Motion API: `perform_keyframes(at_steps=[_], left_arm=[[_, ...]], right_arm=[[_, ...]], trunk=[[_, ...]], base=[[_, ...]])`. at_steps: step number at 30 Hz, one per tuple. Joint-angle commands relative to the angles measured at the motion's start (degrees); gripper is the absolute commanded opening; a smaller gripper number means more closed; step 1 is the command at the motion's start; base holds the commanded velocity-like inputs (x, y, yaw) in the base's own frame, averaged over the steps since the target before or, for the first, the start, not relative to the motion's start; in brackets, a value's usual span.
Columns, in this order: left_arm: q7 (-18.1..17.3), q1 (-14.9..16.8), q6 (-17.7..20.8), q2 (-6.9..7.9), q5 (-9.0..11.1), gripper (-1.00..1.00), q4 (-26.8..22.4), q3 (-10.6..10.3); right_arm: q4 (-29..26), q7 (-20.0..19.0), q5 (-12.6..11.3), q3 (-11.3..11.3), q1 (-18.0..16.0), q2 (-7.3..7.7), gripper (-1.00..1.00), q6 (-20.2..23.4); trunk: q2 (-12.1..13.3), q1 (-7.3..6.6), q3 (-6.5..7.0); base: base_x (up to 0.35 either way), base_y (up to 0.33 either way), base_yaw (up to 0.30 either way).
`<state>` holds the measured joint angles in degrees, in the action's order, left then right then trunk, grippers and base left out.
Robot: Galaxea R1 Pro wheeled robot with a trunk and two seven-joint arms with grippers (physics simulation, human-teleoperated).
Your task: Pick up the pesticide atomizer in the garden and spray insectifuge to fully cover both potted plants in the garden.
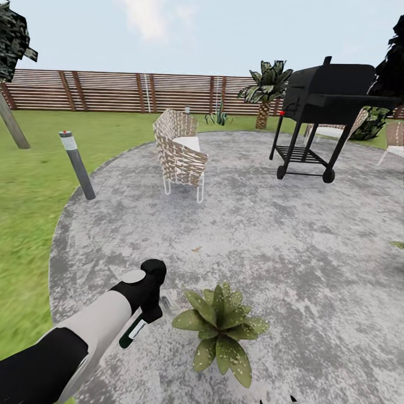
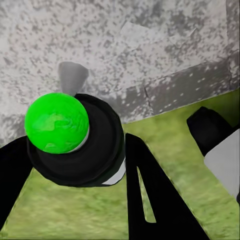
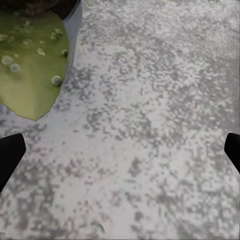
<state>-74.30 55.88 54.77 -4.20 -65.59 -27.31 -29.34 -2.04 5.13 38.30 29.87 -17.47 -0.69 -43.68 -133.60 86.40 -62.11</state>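
1. Paving of mottled grey [image 1: 269, 224] fills the middle of the head view, ringed by lawn [image 1: 33, 185] on the left and a slatted wooden fence [image 1: 112, 90] across the top.
2. The left gripper [image 1: 147, 306] sits at the lower left of the head view, clenched on the spray bottle [image 1: 133, 331], whose dark green body with a white band slants down toward the lower left.
3. In the left wrist view the bottle's bright green round end [image 2: 56, 122] sits between the black fingers [image 2: 150, 195], above the edge where paving meets grass.
4. A broad plant with pale-speckled leaves [image 1: 221, 331] stands on the paving just right of the left gripper, at lower centre.
5. The right wrist view shows one speckled leaf [image 3: 30, 65] at upper left, and the two black fingertips [image 3: 10, 155] at the frame's sides, spread wide with bare paving between them.
6. A wicker chair [image 1: 179, 151], a black grill [image 1: 325, 112], a grey post lamp [image 1: 77, 164] and a palm [image 1: 266, 90] stand in the upper half.
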Motion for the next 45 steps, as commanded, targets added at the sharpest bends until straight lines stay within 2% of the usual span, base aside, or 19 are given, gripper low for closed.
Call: perform_keyframes(at_steps=[1, 8, 14, 23, 31, 37, 45], left_arm=[[0.00, -0.02, 0.50, 0.00, -0.42, -1.00, 0.03, -0.11], [0.40, -1.35, 0.51, -0.02, -0.22, -1.00, 0.24, -0.19], [0.44, -2.00, 0.51, -0.02, 0.01, -1.00, 0.16, -0.08], [0.65, -2.06, 0.52, -0.02, 0.01, -1.00, 0.15, 0.00], [0.56, -2.06, 0.52, -0.02, -0.02, -1.00, 0.15, 0.00], [0.48, -2.06, 0.52, -0.05, 0.09, -1.00, 0.15, 0.05], [0.47, -2.09, 0.52, 0.28, 0.11, -1.00, 0.15, 0.04]], right_arm=[[0.02, 0.52, 0.64, 0.11, -0.02, -0.01, 1.00, -0.09], [0.02, 0.57, 0.62, 0.23, -0.02, -0.01, 1.00, -0.09], [0.02, 0.59, 0.55, 0.20, -0.02, -0.01, 1.00, -0.09], [0.02, 0.59, 0.55, 0.19, -0.02, -0.01, 1.00, -0.09], [0.02, 0.59, 0.55, 0.19, -0.02, -0.01, 1.00, -0.09], [0.02, 0.59, 0.55, 0.20, -0.02, -0.01, 1.00, -0.09], [0.02, 0.59, 0.55, 0.19, -0.02, -0.01, 1.00, -0.09]], trunk=[[-0.02, 0.00, -0.05], [-0.02, 0.00, -0.05], [-0.02, 0.00, -0.05], [-0.02, 0.00, -0.05], [-0.02, 0.00, -0.05], [-0.02, 0.00, -0.05], [-0.02, 0.00, -0.05]], base=[[0.213, 0.109, -0.010], [0.217, 0.045, -0.004], [0.007, 0.000, -0.243], [-0.066, 0.004, -0.121], [0.125, 0.190, -0.030], [0.006, 0.007, -0.277], [-0.081, -0.059, -0.035]])
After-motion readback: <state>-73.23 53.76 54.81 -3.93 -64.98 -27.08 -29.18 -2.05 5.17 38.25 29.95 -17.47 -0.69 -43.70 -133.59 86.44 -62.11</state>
